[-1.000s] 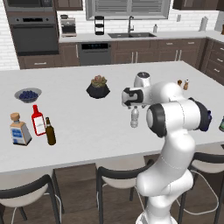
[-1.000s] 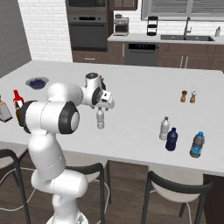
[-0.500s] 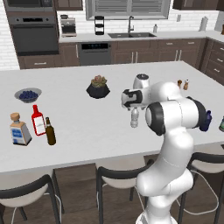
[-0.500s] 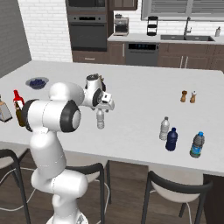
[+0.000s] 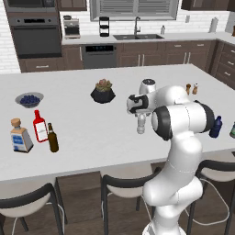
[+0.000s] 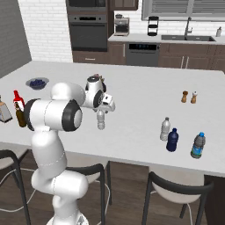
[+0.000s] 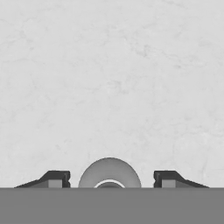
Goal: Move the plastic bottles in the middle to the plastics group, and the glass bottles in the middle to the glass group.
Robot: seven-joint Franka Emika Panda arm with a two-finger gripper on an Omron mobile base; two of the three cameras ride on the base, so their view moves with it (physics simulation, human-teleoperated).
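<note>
Claw (image 7: 109,180) straddling clear water bottle (image 5: 141,124) on island counter (image 5: 92,137), fingers apart, not yet touching

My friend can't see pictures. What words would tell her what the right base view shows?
A white robot arm holds its gripper over a clear bottle standing mid-counter. To the right stand three more bottles, clear, dark blue and blue-capped, with two shakers behind them.

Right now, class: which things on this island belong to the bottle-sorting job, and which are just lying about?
Job: middle clear bottle; brown bottle; red bottle; corked bottle; dark blue bottle.
Lying about: berry bowl; potted plant; two shakers.
</note>
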